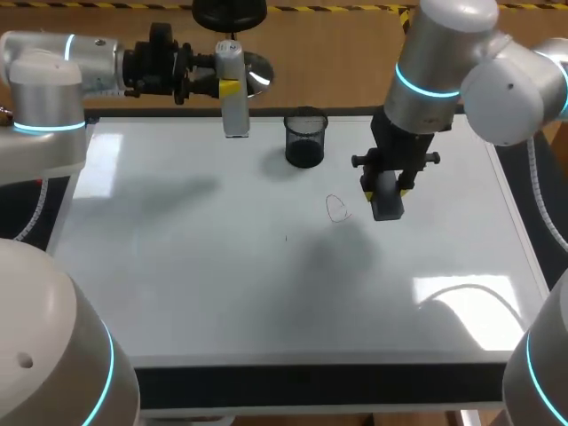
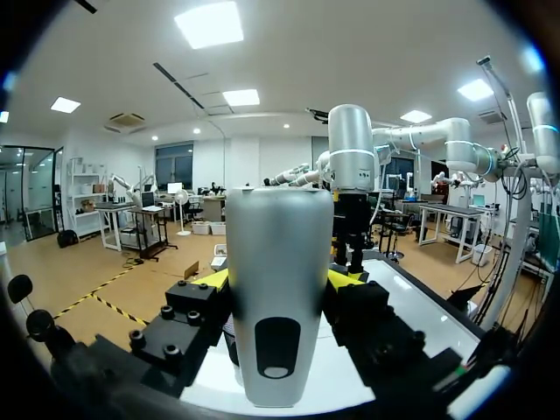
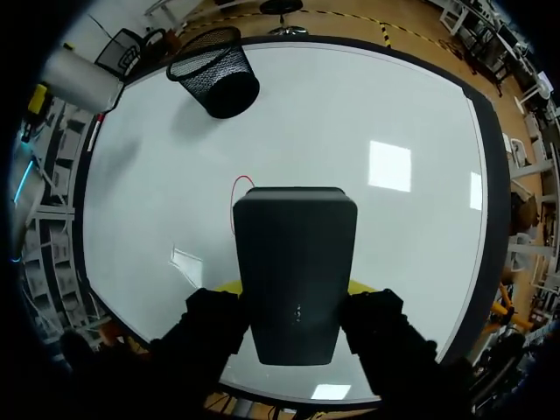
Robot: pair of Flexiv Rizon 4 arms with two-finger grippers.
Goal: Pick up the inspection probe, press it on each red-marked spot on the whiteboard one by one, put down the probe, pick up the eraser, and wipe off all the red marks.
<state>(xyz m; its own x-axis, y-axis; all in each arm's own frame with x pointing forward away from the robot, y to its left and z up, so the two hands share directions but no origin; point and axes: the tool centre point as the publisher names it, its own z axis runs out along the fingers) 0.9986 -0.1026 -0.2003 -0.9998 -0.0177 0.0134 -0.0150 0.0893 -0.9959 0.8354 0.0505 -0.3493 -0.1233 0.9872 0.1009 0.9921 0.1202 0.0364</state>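
Dark eraser (image 1: 388, 207) pinched by right gripper (image 1: 387, 191) beside red mark (image 3: 234, 191) on whiteboard (image 1: 222, 266), silver probe (image 1: 234, 115) clamped in left gripper (image 1: 229, 87)

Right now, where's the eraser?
In the head view, the eraser is held in the right gripper over the whiteboard, just right of the red mark and near the mesh cup.

Probe (image 1: 233, 98) upright; eraser (image 1: 387, 201) apparently beside mark (image 1: 336, 209)
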